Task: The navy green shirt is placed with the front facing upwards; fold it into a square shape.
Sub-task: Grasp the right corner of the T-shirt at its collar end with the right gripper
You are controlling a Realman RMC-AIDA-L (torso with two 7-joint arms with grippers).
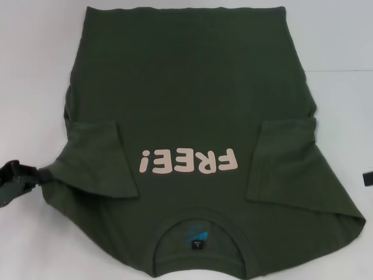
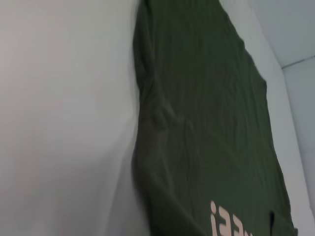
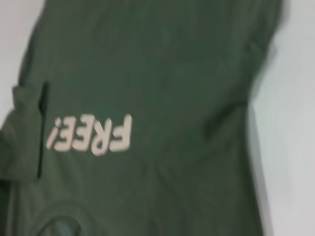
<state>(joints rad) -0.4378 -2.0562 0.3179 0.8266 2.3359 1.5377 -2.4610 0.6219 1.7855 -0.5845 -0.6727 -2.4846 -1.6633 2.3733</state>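
The navy green shirt (image 1: 186, 99) lies flat, front up, on the white table (image 1: 35, 70). Its collar (image 1: 198, 236) is nearest me and the pink "FREE!" lettering (image 1: 189, 161) reads upside down. Both short sleeves are folded inward onto the front. My left gripper (image 1: 35, 173) is at the shirt's left shoulder edge, shut on a bit of fabric that is drawn out into a point towards it. Only a dark sliver of my right gripper (image 1: 368, 178) shows at the right edge, beside the shirt. The shirt also shows in the left wrist view (image 2: 206, 118) and the right wrist view (image 3: 157, 73).
Bare white table lies left of the shirt (image 2: 64, 123) and right of it (image 3: 290, 147). A table edge or seam runs at the far right (image 1: 344, 71). The shirt's hem reaches the far top of the head view.
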